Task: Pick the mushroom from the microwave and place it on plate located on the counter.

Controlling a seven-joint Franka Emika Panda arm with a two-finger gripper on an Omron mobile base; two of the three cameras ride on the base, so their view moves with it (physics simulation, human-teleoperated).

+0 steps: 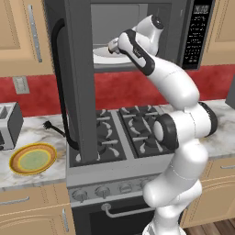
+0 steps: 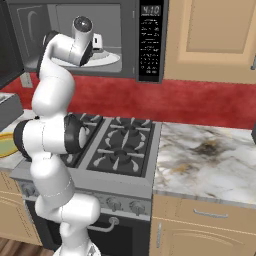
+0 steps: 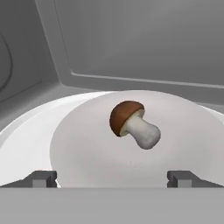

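The mushroom (image 3: 131, 124) lies on its side on a white plate (image 3: 83, 148) inside the microwave (image 1: 137, 27), brown cap to the upper left and pale stem to the lower right. My gripper (image 3: 112, 178) is open, with both fingertips (image 3: 43, 178) low and wide apart, short of the mushroom and touching nothing. The hand has reached into the microwave's cavity (image 2: 95, 42), and the tall door (image 1: 80, 82) stands swung open. The yellow-orange plate (image 1: 33, 159) rests on the marbled counter (image 1: 32, 133) at the left, below and left of the door.
The open door (image 1: 80, 82) hangs over the stove's left side, between the cavity and the yellow plate. A stove with black burners (image 1: 133, 128) sits under the microwave. A toaster (image 1: 9, 124) stands at far left, and more counter (image 2: 210, 160) lies right of the stove.
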